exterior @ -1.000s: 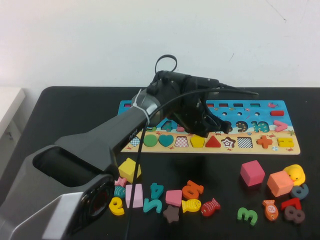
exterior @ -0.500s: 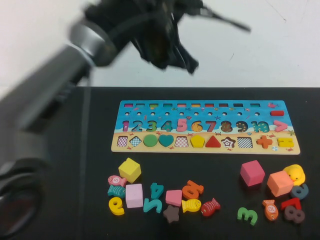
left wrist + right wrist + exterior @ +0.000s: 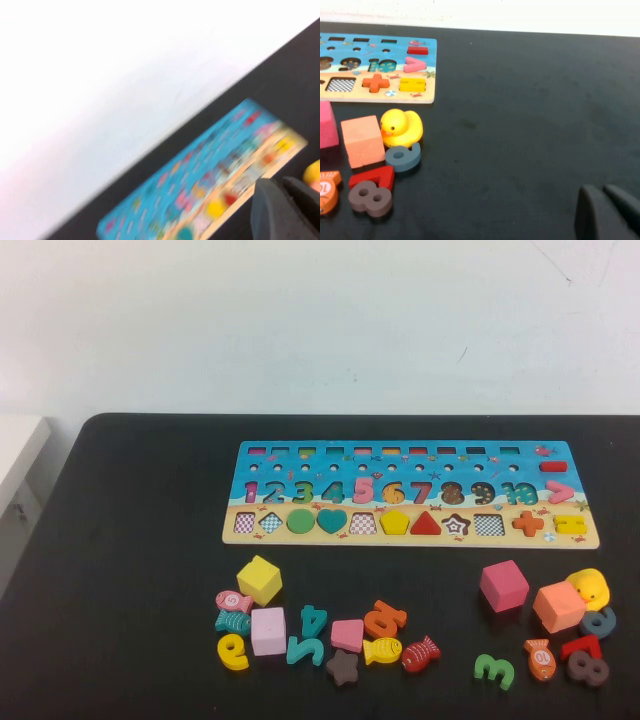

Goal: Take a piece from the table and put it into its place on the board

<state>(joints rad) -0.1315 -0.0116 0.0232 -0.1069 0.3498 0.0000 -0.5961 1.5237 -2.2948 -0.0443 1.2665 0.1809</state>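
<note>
Yellow pentagon piece [image 3: 395, 523] sits in the board [image 3: 410, 455]; light, stiff, thin, so you'd pinch its edges. Left pincer [image 3: 286, 210] shut, empty, raised off the surface; right pincer [image 3: 607, 212] shut, empty, parked low right.

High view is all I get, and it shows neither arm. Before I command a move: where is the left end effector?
Observer: The left end effector shows only in the left wrist view, shut and empty, with the board seen at a slant beyond it.
Operator: And the right one?
Observer: The right end effector is shut with nothing in it, over a bare stretch of table, off to the side of the yellow duck.
Operator: Which way does that duck face?
Observer: Its beak points at the orange cube right beside it.
</note>
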